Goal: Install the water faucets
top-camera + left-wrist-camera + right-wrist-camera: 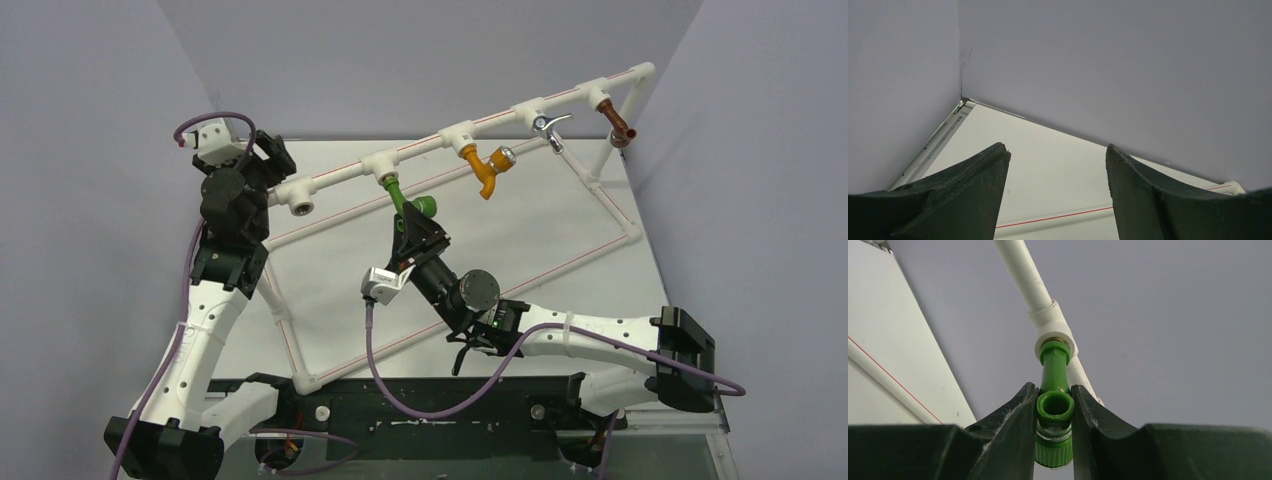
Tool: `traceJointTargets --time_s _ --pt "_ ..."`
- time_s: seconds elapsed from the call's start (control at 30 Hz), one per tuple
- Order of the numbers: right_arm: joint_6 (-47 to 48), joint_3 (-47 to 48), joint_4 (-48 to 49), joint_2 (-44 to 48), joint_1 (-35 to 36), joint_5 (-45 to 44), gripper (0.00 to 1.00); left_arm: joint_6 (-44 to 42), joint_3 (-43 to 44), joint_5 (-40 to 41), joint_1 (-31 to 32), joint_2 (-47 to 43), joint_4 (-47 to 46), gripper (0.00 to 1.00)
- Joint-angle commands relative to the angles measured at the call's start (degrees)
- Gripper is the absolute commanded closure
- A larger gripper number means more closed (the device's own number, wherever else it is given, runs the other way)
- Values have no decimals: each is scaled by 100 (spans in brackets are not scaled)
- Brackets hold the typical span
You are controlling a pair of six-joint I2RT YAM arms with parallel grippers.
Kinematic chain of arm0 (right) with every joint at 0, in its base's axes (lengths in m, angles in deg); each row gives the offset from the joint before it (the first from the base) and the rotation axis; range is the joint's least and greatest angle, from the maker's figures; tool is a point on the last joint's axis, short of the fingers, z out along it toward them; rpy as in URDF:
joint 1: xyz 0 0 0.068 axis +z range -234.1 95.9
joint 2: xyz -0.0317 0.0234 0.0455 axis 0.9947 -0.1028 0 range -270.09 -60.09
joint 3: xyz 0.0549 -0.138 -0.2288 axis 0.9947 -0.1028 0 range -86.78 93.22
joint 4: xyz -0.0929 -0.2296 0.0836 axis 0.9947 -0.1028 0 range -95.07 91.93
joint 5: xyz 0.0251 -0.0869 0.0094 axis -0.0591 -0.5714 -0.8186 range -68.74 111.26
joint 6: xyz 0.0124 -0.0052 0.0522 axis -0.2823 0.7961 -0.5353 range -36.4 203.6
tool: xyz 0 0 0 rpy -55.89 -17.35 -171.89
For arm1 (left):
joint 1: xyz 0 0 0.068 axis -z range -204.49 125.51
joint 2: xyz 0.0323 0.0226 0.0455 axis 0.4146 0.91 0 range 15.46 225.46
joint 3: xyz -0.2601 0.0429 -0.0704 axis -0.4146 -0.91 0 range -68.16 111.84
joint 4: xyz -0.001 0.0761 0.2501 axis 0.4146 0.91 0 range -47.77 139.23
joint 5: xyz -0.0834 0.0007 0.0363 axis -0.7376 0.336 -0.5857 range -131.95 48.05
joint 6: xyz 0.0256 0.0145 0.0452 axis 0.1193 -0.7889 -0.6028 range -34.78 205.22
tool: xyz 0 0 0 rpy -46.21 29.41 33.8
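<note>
A bright green water faucet hangs from a white tee fitting on the raised white pipe. My right gripper is shut on the faucet. In the right wrist view both fingers press on the faucet's spout end, its threaded stem meeting the tee. My left gripper is open and empty, up by the pipe's left end next to an empty socket. In the left wrist view its fingers stand wide apart over the white table.
An orange tap, a chrome tap and a brown fitting hang further right on the pipe. A white pipe frame with red stripes lies on the table. Grey walls close the back and sides.
</note>
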Motion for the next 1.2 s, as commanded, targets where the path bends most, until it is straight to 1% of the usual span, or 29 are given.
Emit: traceJointTargets --time_s 0.0,0.17,0.33,0.53,0.7,1.0,1.17 --pt "-596 323 558 -41 40 -145 100 -208 -416 -400 72 297 1705 32" --pt "-1787 408 835 -99 79 -252 100 -207 -412 -376 70 281 1708 32" --pt "-2482 289 1969 -328 140 -771 100 -207 -413 -358 68 244 1704 32" --pt "-3605 487 2336 -557 147 -1230 100 -198 -415 -344 71 228 1703 32" --pt "-4278 527 2763 -678 188 -1588 100 -197 -416 -317 69 183 1703 32" --pt "-6301 641 2810 -652 184 -2230 100 -188 -416 -280 74 139 1697 32" --pt "-7319 639 2785 -626 186 -2421 100 -179 -423 -271 88 121 1687 32"
